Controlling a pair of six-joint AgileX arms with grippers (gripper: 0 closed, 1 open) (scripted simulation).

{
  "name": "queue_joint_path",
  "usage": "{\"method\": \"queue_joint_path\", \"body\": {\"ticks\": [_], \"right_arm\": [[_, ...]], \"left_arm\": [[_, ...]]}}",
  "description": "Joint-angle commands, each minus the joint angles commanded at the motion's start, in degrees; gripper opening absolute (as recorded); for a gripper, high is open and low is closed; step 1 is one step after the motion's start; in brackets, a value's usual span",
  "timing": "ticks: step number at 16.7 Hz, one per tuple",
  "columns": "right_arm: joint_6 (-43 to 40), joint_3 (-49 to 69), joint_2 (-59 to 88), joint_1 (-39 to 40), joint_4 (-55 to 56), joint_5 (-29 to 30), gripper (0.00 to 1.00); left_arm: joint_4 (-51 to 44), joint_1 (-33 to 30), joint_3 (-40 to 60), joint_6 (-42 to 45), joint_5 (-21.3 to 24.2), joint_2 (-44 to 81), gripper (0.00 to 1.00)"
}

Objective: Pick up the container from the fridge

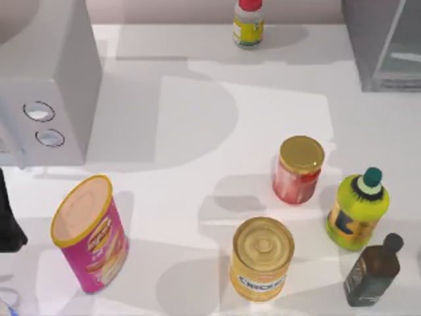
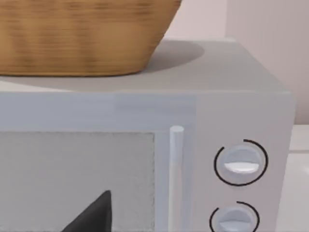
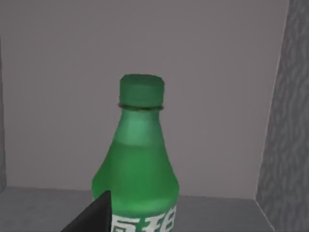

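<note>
The container (image 3: 140,159) is a slim bright green bottle with a round green cap. It stands upright on the floor of the fridge (image 3: 285,121), between grey walls. A dark part of my right gripper (image 3: 94,215) shows just in front of the bottle's lower body, very close to it. From above, the fridge (image 1: 385,46) is the grey cabinet with a glassy panel at the table's far right corner. My left arm (image 1: 8,220) is parked at the left edge, and its gripper (image 2: 94,215) faces the white box with two dials.
The white dial box (image 1: 49,85) stands at far left with a woven basket (image 2: 82,34) on top. On the table are a tilted pink can (image 1: 92,234), a yellow can (image 1: 262,258), a gold-lidded jar (image 1: 299,169), a yellow-green bottle (image 1: 357,210), a dark bottle (image 1: 373,271) and a red-capped bottle (image 1: 248,24).
</note>
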Motion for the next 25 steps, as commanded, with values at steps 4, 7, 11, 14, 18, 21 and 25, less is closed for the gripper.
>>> {"method": "queue_joint_path", "body": {"ticks": [4,7,11,14,18,21,25], "right_arm": [[1.1,5.5,6.8,4.5,-3.9,3.1,1.0],[1.5,6.2,9.1,6.4,-4.5,4.3,1.0],[1.6,6.2,9.4,6.6,-4.5,4.4,1.0],[1.5,6.9,9.7,6.5,-4.9,4.4,1.0],[1.5,15.3,14.1,7.4,-8.7,5.3,1.0],[1.5,21.7,17.2,8.1,-11.9,6.0,1.0],[1.5,23.0,18.0,8.3,-12.7,6.2,1.0]], "left_arm": [[0.0,0.0,0.0,0.0,0.0,0.0,1.0],[0.0,0.0,0.0,0.0,0.0,0.0,1.0],[0.0,0.0,0.0,0.0,0.0,0.0,1.0],[0.0,0.0,0.0,0.0,0.0,0.0,1.0],[0.0,0.0,0.0,0.0,0.0,0.0,1.0],[0.0,0.0,0.0,0.0,0.0,0.0,1.0],[0.0,0.0,0.0,0.0,0.0,0.0,1.0]]}}
